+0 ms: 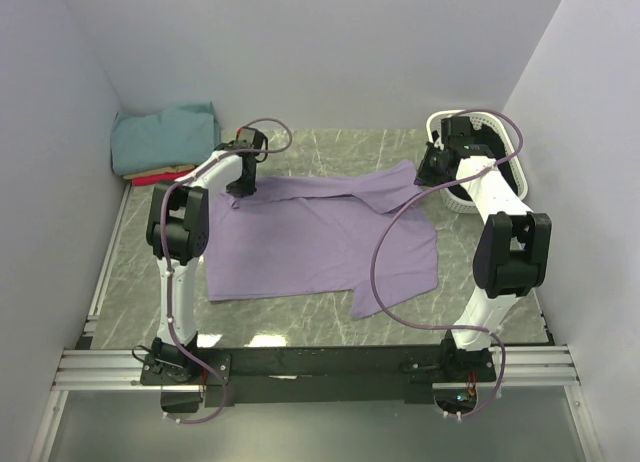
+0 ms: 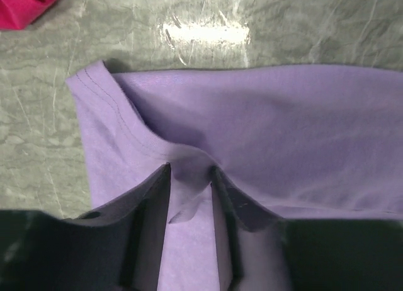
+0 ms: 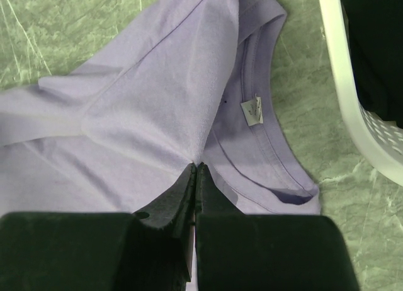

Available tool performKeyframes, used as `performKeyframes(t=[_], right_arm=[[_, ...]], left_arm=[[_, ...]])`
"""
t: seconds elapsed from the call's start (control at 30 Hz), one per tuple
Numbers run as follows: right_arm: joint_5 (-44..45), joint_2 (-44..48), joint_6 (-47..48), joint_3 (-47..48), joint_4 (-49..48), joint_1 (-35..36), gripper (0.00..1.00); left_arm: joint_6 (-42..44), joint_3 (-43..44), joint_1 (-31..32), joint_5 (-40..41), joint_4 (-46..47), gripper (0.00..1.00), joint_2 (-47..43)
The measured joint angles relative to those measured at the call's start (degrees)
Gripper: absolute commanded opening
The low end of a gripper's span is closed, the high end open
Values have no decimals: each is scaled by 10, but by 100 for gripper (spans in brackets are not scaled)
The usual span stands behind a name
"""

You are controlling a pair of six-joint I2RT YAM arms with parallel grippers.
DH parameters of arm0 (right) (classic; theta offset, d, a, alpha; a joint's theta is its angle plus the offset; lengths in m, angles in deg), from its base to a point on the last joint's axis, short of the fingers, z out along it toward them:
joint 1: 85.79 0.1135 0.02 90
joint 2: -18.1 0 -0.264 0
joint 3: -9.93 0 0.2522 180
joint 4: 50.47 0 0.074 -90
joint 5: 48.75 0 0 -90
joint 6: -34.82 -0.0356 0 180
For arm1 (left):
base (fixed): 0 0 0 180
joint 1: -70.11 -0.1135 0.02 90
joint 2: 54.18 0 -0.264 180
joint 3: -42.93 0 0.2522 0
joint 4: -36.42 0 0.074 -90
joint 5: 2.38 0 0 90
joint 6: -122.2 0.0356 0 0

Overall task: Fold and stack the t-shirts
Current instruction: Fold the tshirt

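Note:
The large lavender t-shirt (image 1: 320, 242) lies spread on the green marble table, partly folded. My left gripper (image 1: 240, 190) presses down on its far left corner; in the left wrist view the jaws (image 2: 191, 171) stand apart with a small pucker of lavender cloth (image 2: 283, 121) between them. My right gripper (image 1: 425, 172) is at the shirt's far right end. There the fingertips (image 3: 196, 166) are shut on the lavender cloth (image 3: 145, 89) just beside the collar and its white label (image 3: 253, 109). Folded teal (image 1: 165, 137), tan (image 1: 150, 170) and red (image 1: 160, 179) t-shirts are stacked in the far left corner.
A white laundry basket (image 1: 470, 197) stands at the far right, close behind the right arm, its rim (image 3: 352, 102) beside the collar. Grey walls close in the table on three sides. An edge of the red shirt (image 2: 22, 4) lies just beyond the left gripper.

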Motion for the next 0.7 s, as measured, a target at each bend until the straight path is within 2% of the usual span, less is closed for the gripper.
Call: performKeyframes(t=[0.03,0.07,0.27,0.53,0.7], right_arm=[[0,0,0,0,0,0,1],[-2,0,0,0,0,0,1],[-2,0,0,0,0,4,0],[8,0,0,-9,0,5,0],[28,0,0,-15,2,10,0]], left_arm=[[-1,0,0,0,1,13,0],[-4,0,0,2,2,1,0],[-13,-16,0,22,11,1,-3],[-56,-69,-4,93,7,1,-47],[-83,-78,-18,129,5,8,-78]])
